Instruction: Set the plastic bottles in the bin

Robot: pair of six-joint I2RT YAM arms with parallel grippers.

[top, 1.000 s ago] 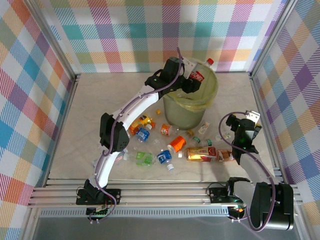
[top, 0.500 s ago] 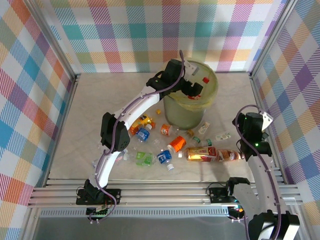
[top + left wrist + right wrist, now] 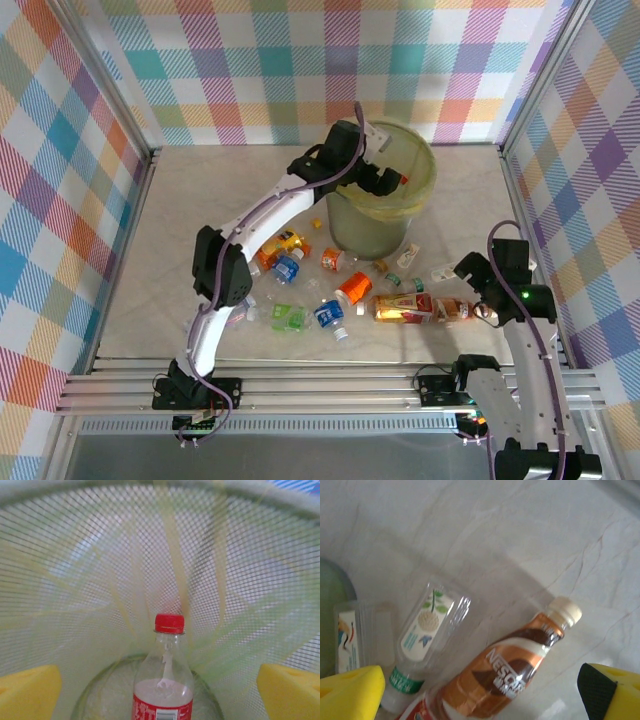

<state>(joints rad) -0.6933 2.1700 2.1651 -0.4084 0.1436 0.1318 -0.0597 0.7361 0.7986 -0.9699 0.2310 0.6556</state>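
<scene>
Right gripper (image 3: 476, 290) is held low over the worktop (image 3: 180, 250) at about 4 o'clock, its yellow fingers (image 3: 350, 687) spread wide with nothing clasped. Beneath it, a brown-labelled bottle (image 3: 515, 670) with a cream cap is seen lying on its side. Just beside that, at its 10 o'clock, a clear bottle with a white-and-green label (image 3: 427, 630) is also laid flat. More plastic bottles (image 3: 287, 268) are scattered across the middle of the worktop, from 6 to 8 o'clock of the bin (image 3: 425, 195). Among them an orange-labelled one (image 3: 352, 287), a blue-labelled one (image 3: 329, 314) and a green one (image 3: 289, 318) can be told apart. The bin is set at 12 o'clock, toward the far wall. The left gripper (image 3: 385, 178) is held over the bin's rim, its fingers parted wide and holding nothing. Inside the bin a red-capped bottle (image 3: 167, 655) is seen between those fingers but apart from both, against the meshed pale-green wall.
</scene>
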